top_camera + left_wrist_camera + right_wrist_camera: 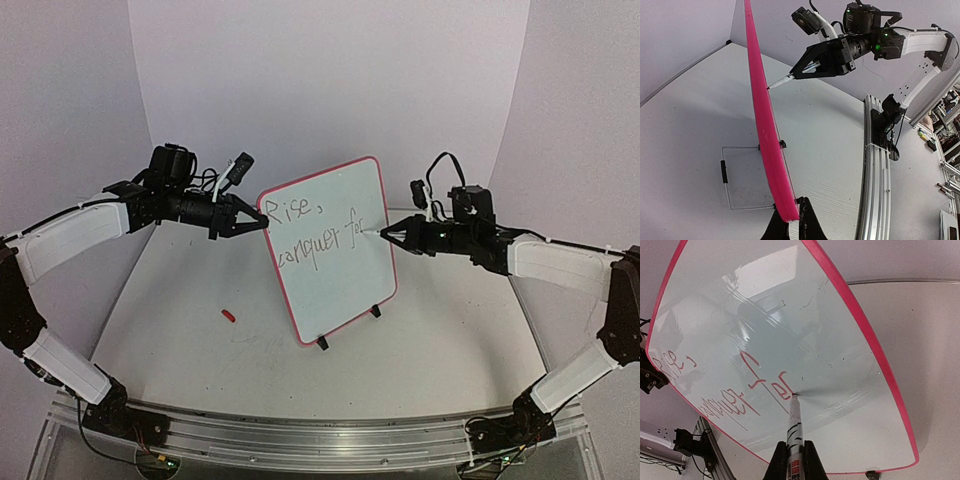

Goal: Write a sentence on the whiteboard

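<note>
The whiteboard [340, 290] stands upright on the table (thin red rim); the sentence [320, 245] reads "Rise, conquer fe".

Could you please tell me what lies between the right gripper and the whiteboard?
A marker: shut in the right gripper, its tip touches the whiteboard at the end of the sentence. The right wrist view shows it best.

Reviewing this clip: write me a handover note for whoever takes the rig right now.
Left hand: shut on the left rim of the upright red-rimmed white rectangular whiteboard, steadying it.
Right hand: shut on a thin white marker, tip touching the board.
Done: handwritten marker lettering reads "Rise, conquer fe".
To do: finish the last word.
Small red cap-like piece lies on the table, left of the board.
</note>
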`<state>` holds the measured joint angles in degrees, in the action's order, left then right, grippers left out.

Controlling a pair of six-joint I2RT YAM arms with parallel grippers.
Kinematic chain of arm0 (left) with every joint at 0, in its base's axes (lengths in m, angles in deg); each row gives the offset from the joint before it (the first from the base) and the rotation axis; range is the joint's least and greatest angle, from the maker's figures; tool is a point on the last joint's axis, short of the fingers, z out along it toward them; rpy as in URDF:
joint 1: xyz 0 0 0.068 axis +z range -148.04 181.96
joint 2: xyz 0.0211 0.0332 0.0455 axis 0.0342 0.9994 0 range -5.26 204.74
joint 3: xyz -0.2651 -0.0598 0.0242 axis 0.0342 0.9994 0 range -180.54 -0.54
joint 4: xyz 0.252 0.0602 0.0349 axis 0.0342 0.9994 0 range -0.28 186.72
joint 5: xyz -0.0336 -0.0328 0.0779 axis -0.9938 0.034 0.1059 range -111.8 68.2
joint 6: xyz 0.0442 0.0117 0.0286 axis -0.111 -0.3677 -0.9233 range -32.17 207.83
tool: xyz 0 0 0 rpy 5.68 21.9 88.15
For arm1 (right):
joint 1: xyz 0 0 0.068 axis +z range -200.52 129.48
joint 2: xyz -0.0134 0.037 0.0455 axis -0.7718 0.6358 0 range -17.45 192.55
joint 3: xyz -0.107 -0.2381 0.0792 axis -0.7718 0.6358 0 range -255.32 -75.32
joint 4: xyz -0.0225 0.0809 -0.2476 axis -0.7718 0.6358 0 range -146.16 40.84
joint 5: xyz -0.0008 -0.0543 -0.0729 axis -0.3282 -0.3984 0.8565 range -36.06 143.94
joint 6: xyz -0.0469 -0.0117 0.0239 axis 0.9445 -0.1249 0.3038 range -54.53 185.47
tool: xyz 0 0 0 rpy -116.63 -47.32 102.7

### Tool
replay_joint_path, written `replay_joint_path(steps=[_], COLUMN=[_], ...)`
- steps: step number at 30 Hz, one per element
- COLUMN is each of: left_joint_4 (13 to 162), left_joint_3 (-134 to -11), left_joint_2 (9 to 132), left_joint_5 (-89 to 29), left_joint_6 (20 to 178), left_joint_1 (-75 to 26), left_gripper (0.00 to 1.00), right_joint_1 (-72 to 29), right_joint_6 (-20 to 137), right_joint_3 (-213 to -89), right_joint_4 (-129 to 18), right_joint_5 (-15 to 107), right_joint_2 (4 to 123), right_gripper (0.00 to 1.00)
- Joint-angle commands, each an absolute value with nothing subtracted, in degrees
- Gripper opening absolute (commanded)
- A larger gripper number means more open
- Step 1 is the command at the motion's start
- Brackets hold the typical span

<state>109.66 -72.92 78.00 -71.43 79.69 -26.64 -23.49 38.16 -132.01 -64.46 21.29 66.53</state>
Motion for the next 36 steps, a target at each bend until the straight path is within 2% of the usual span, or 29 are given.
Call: replay_joint_path(steps=[1,23,36], left_joint_4=[119.5,119.5,119.6], left_joint_3=[-71.2,-71.2,-71.2], left_joint_2=[79.8,79.5,79.5], left_joint_5=[-71.3,-71.2,-71.3], left_joint_6=[75.8,75.8,75.8], left_joint_1=[-29.2,-29.2,-29.2], left_gripper=[0.00,0.00,0.00], right_joint_1=[-23.7,-23.7,-23.7], right_joint_6=[38.1,38.6,38.0], right_joint_3=[-131.8,-137.0,-130.6], right_joint_4=[-65.5,-65.4,-65.3], right_joint_5=[23.3,23.6,25.5], right_joint_2=[64.9,64.7,63.5], right_gripper=[0.00,0.00,0.00])
